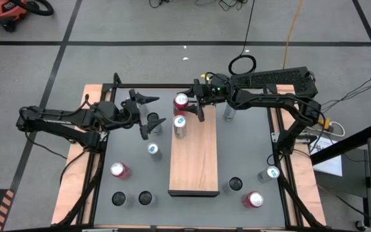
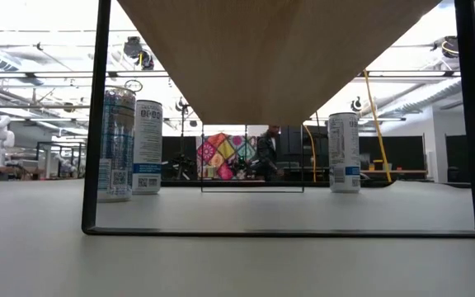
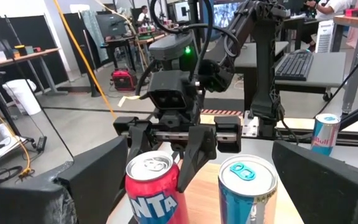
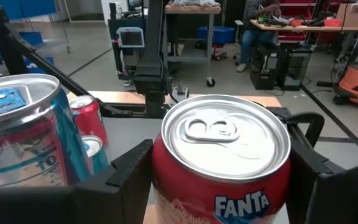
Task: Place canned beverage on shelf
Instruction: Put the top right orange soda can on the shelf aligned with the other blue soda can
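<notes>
Wood-grain boarding with a dark rim forms the shelf (image 1: 194, 161), which is laid lengthwise down the middle of the grey table (image 1: 250, 154). At its far end a red Fanta can (image 1: 181, 102) is stood upright on the board, and the right gripper (image 1: 187, 103) is placed around it, one dark finger on either side of the can body, as is shown plainly in the right wrist view, where the can (image 4: 227, 162) is seen between the two fingers (image 4: 129, 171); whether the pads are pressed against the metal cannot be told for certain, but the can is bracketed closely by them. Just beside the red can, a blue-topped silver can (image 1: 180, 125) is also stood on the shelf. The left gripper (image 1: 148, 113) is held over the table just beside the shelf's far left corner, its jaws spread wide and nothing held between them; both shelf cans are framed between its fingers in the left wrist view. Other cans are scattered on the tabletop: a red can (image 1: 120, 170) and a small silver can (image 1: 153, 149) to the left of the shelf, two dark-topped cans (image 1: 119, 199) near the front left, and a second red can (image 1: 254, 200) near the front right.
</notes>
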### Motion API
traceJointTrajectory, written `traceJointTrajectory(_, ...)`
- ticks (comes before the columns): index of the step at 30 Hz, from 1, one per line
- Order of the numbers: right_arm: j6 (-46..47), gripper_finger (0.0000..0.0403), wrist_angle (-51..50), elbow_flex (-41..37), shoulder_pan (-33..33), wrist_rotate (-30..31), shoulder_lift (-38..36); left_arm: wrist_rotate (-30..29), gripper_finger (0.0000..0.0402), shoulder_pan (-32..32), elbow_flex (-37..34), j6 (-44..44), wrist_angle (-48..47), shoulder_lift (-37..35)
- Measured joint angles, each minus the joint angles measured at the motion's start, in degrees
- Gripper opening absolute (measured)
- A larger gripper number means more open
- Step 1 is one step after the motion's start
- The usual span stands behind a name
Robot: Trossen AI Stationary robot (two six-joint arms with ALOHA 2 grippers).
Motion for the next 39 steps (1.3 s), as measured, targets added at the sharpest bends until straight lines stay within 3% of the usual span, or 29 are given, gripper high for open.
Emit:
traceJointTrajectory(7,-0.22,0.0224,0.0,0.0,0.0,0.0,0.0,0.0,0.0396,0.0,0.0,-0.02,-0.5,0.0)
traceJointTrajectory(18,-0.03,0.0276,0.35,0.0,0.0,0.0,-0.09,0.02,0.0396,0.0,0.0,-0.17,-0.65,0.0)
traceJointTrajectory(39,0.73,0.0279,1.01,0.11,0.04,-0.05,-0.43,0.02,0.0396,0.0,0.0,-1.33,-1.26,0.0)
